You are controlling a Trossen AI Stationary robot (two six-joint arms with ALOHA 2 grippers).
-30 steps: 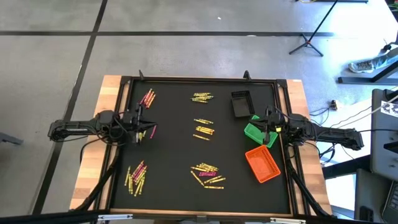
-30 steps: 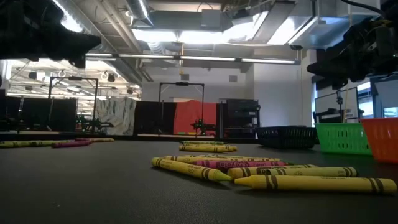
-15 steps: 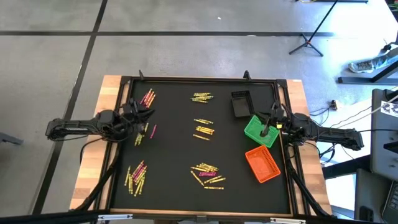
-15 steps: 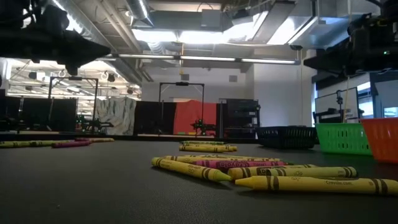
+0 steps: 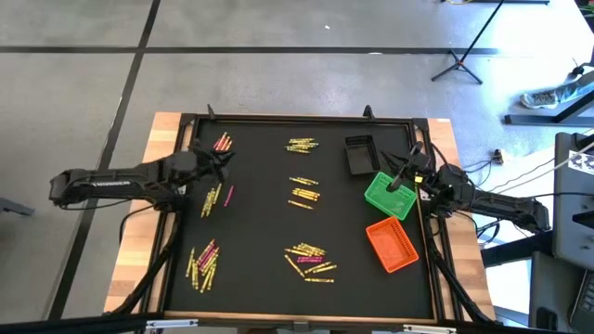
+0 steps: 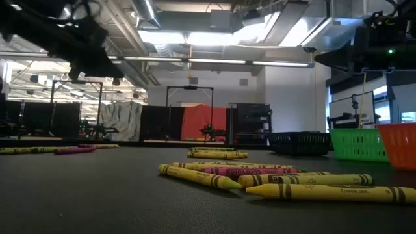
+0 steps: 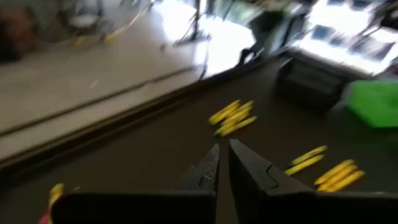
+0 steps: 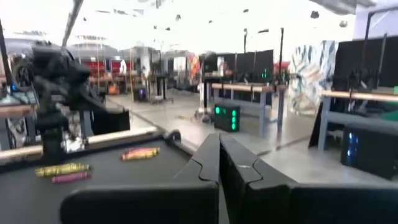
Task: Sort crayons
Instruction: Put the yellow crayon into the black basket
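Yellow and pink crayons lie flat on the black mat in several loose groups: far left (image 5: 221, 144), far middle (image 5: 299, 145), centre (image 5: 303, 190), left (image 5: 212, 197), near left (image 5: 202, 263) and near middle (image 5: 311, 260). My left gripper (image 5: 225, 158) hovers above the mat between the far-left and left groups, shut and holding nothing; in the left wrist view (image 7: 222, 152) it points toward the far-middle crayons (image 7: 233, 117). My right gripper (image 5: 399, 181) hangs over the green bin (image 5: 388, 197), shut and holding nothing, pointing about level (image 8: 219, 142).
A black bin (image 5: 359, 155) stands at the far right, the green bin in front of it and an orange bin (image 5: 392, 245) nearest the front. A raised frame (image 5: 297, 118) rims the mat. Bare mat lies between the crayon groups.
My left gripper has risen and swung toward the table's far edge, tipping up from pointing down to nearly level. My right gripper has tipped upward and lifted a little over the green bin. No crayon has moved.
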